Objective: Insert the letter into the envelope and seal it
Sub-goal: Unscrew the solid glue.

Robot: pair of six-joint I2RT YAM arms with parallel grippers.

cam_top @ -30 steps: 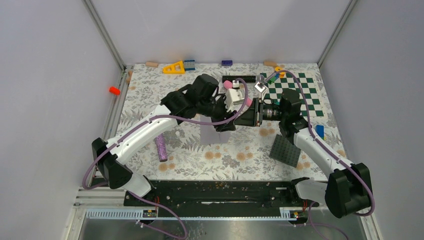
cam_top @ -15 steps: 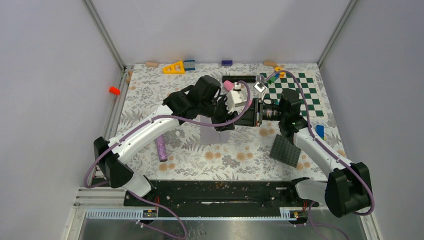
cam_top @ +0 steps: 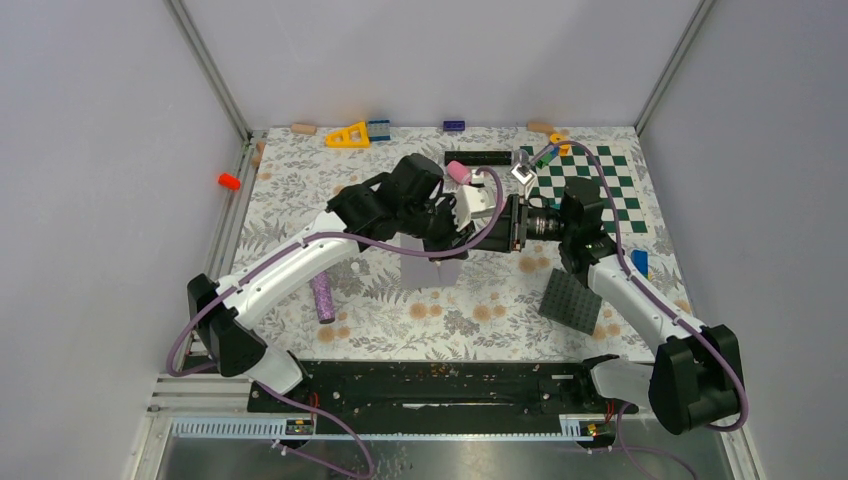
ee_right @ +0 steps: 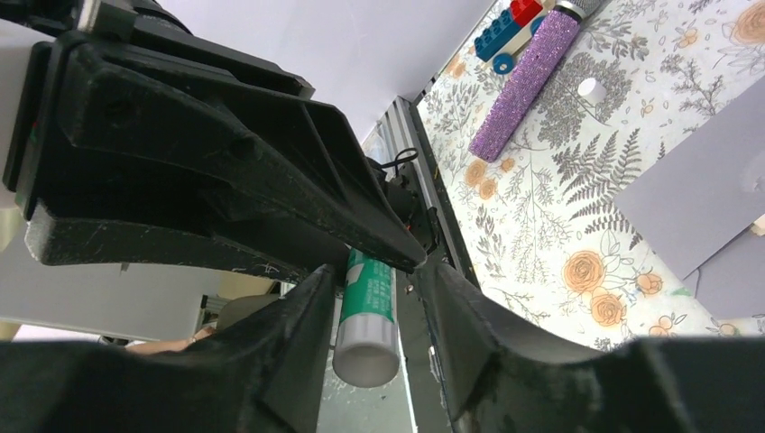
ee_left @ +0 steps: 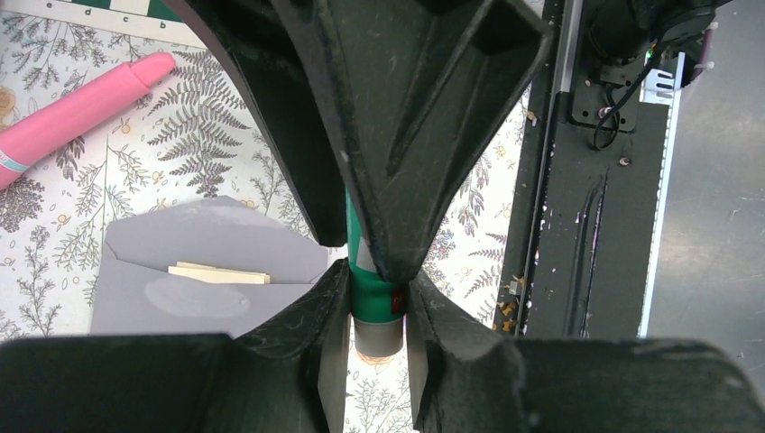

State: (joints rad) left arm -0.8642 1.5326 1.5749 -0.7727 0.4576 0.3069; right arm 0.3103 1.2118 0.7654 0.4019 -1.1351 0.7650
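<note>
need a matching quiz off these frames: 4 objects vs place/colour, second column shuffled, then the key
Column 1
1. letter
2. glue stick
3. glitter cylinder
4. studded plate

Column 2
a. dark grey, flat on the mat, right of the envelope
b. tan, tucked in the open envelope, one edge showing
c. purple, lying on the mat left of the envelope
d. green and white, held up off the mat

Pairs: 1-b; 2-d; 3-c; 4-a
</note>
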